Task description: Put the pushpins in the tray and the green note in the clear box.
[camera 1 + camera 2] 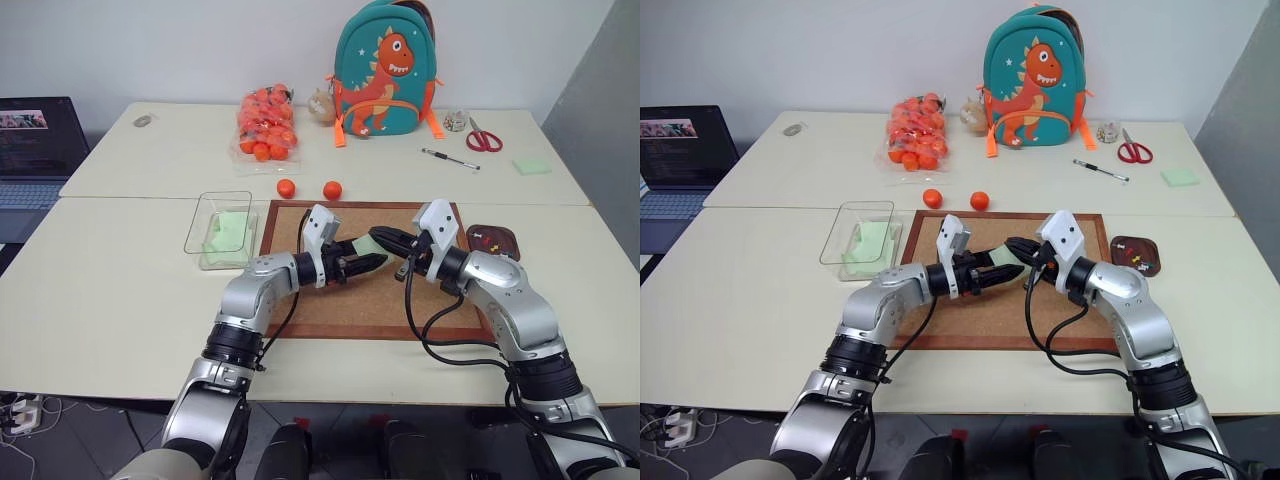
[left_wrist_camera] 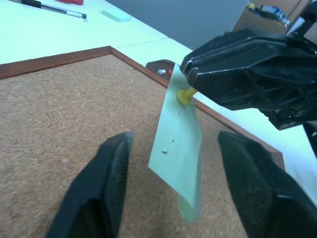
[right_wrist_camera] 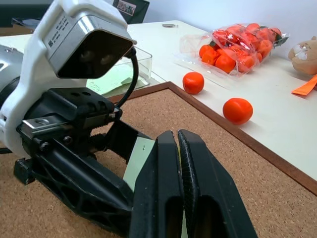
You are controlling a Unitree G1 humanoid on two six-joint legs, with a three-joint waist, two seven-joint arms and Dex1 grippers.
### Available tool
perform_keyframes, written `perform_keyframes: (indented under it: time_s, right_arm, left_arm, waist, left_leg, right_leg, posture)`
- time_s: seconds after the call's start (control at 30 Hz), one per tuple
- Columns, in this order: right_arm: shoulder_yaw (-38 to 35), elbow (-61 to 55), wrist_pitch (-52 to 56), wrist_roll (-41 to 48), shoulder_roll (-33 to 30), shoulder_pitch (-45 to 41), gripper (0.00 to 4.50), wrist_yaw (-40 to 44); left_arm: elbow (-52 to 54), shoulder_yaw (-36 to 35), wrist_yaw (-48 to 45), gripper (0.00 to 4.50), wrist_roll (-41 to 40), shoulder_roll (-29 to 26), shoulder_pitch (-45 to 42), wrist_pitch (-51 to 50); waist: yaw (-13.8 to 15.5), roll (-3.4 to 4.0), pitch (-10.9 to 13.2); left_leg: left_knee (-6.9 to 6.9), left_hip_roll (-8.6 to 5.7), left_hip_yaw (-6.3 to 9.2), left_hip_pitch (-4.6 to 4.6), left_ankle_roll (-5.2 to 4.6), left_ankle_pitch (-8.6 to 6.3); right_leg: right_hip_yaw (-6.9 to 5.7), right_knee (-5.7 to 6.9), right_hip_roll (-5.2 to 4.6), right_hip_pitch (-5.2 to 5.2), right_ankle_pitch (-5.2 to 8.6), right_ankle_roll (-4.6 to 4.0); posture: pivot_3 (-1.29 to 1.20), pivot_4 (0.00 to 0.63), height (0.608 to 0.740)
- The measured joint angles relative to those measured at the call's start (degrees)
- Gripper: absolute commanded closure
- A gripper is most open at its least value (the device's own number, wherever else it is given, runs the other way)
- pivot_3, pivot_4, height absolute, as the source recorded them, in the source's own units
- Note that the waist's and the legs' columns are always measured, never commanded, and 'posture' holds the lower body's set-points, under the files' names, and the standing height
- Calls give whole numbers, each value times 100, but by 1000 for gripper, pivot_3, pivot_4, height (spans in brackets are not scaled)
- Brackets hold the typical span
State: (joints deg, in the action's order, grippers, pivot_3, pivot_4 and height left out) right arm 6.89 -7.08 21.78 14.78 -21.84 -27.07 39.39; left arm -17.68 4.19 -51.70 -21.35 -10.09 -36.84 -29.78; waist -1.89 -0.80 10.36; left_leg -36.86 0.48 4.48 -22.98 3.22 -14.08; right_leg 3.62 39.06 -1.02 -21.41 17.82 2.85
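My right tool point(image 2: 190, 82) pinches a yellow pushpin point(image 2: 184, 95) skewering the green note point(image 2: 179, 148), lifted above the corkboard point(image 1: 330, 300) between my spread left tool point(image 2: 171, 183); some pins lie in the tray point(image 1: 495, 242), so note and pin remain unplaced, clear box point(image 1: 205, 215) waiting.

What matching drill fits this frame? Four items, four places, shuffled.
Items:
1. green note
2. tray
3. clear box
4. scissors

Places:
A. far table, near the pen
B. beside the corkboard's left edge
C. beside the corkboard's right edge
D. hanging from a yellow pin in the right gripper, between the open left fingers

Pairs: 1-D, 2-C, 3-B, 4-A
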Motion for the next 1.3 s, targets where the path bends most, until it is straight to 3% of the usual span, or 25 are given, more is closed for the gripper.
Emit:
perform_keyframes:
  time_s: [0.4, 0.83, 1.3]
  right_arm:
    - [-6, -71, -7, 4, 61, 91, 4500, -67]
    - [-202, -80, -148, 228, 454, 264, 4500, -310]
    - [-560, -502, 95, 697, 659, 363, 4500, -615]
  left_arm:
    - [30, -252, 169, 4464, -380, 35, 0, -468]
    - [623, -588, 374, 4464, -1186, 83, 38, -1622]
    - [739, -922, 884, 4464, -1686, 268, 40, -2012]
  waist:
    - [1, 0, 0]
    - [-2, 0, 0]
    - [0, 0, 0]
  left_leg:
    - [0, 0, 0, 0, 0, 0]
    - [0, 4, 1, 1, 1, 0]
    - [0, 4, 1, 1, 1, 1]
  right_leg:
    - [0, 0, 0, 0, 0, 0]
    - [1, 1, 0, 0, 0, 0]
    - [1, 1, -1, 1, 0, 0]
  posture:
    - [0, 150, 740]
    - [0, 150, 740]
    - [0, 150, 740]
